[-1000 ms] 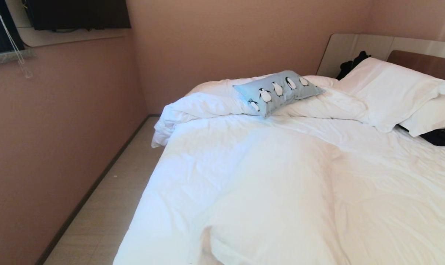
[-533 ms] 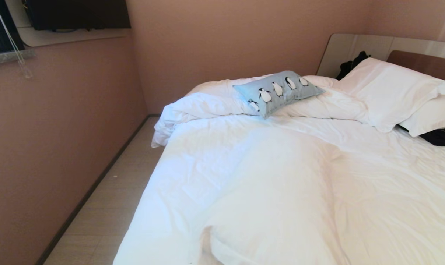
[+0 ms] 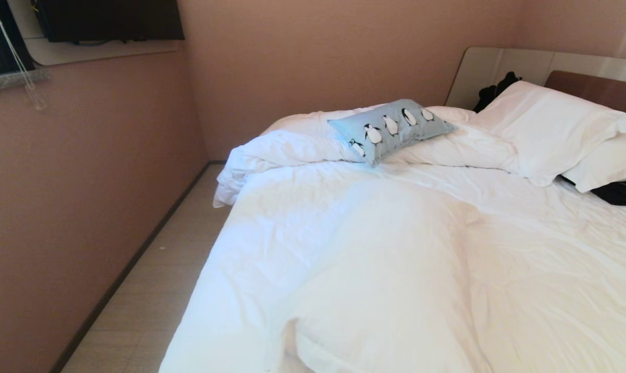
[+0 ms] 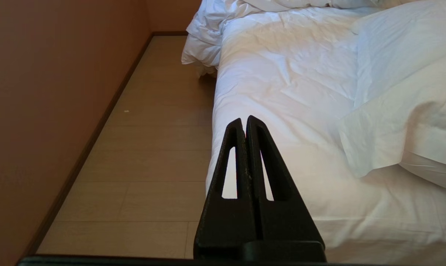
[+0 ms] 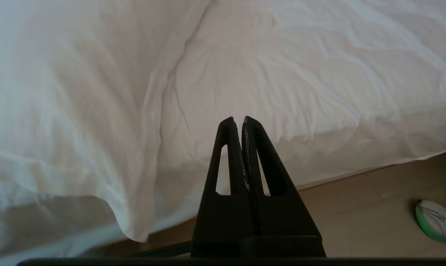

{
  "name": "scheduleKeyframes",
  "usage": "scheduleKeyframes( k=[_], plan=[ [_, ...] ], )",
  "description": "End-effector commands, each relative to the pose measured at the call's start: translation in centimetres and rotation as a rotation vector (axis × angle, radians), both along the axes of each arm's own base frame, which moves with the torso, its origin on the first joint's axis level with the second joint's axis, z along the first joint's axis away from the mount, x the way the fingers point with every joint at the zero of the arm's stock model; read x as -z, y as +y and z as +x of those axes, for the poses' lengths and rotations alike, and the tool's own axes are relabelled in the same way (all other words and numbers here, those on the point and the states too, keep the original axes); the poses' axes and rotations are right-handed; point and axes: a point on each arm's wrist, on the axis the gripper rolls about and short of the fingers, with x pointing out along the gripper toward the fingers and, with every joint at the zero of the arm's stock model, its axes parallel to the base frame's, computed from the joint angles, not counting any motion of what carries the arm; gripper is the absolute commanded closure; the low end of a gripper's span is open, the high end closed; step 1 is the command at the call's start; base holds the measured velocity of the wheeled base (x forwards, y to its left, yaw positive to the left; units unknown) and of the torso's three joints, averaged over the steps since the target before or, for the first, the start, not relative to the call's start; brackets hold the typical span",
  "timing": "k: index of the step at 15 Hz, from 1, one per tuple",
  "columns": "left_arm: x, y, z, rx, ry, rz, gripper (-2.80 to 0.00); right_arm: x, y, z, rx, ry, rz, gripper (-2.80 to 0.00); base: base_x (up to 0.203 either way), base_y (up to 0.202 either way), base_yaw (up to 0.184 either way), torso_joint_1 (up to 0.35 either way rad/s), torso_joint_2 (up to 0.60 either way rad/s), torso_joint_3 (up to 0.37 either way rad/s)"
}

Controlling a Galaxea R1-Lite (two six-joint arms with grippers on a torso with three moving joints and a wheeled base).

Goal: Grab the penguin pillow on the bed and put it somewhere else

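Penguin pillow (image 3: 390,129) lies far up the bed (image 3: 375,269), at about twelve o'clock in the head view, resting on the bunched white duvet (image 3: 287,147) just short of the white pillows (image 3: 551,129), which sit toward two o'clock. Its long axis runs from roughly eight o'clock to two o'clock, near corner low and left, far end raised toward the headboard (image 3: 593,85).

Neither arm shows in the head view. The left gripper (image 4: 244,123) hangs at the bed's near left edge, over the seam of mattress side and floor (image 4: 149,147), fingers pressed together on nothing. The right gripper (image 5: 237,123) is likewise pressed together and empty, pointing at the duvet's near edge with a shoe (image 5: 439,221) on the floor off to its side. The cushion appears in neither wrist view, so it is well apart from both; which arm is nearer cannot be told, and the reach probably needs the robot closer first.

It is a small rectangular cushion, light blue, printed with a row of black-and-white penguins, plump and soft-looking, likely easy to pinch at a corner.
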Motion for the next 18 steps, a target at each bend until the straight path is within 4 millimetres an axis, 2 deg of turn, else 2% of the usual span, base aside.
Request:
scheduleKeyframes(
  k=[1,5,8,15,18],
  plan=[
    [0.0,0.0,0.0,0.0,0.0,-0.001,0.0,-1.0,0.0,2.1,-0.043,-0.292,-0.069,0.0,0.0,0.0,0.0,0.0,0.0,0.0],
    [0.0,0.0,0.0,-0.001,0.002,-0.001,0.0,-0.5,0.4,2.7,-0.188,-0.31,-0.093,0.0,0.0,0.0,0.0,0.0,0.0,0.0],
    [0.0,0.0,0.0,-0.001,0.0,-0.001,0.0,0.3,0.4,3.1,-0.192,-0.293,-0.118,0.0,0.0,0.0,0.0,0.0,0.0,0.0],
    [0.0,0.0,0.0,0.0,0.0,-0.001,0.0,1.9,0.3,4.4,-0.179,-0.406,-0.18,0.0,0.0,0.0,0.0,0.0,0.0,0.0],
    [0.0,0.0,0.0,-0.001,-0.002,-0.001,0.0,2.4,0.3,4.5,-0.19,-0.361,-0.177,0.0,0.0,0.0,0.0,0.0,0.0,0.0]
  ],
)
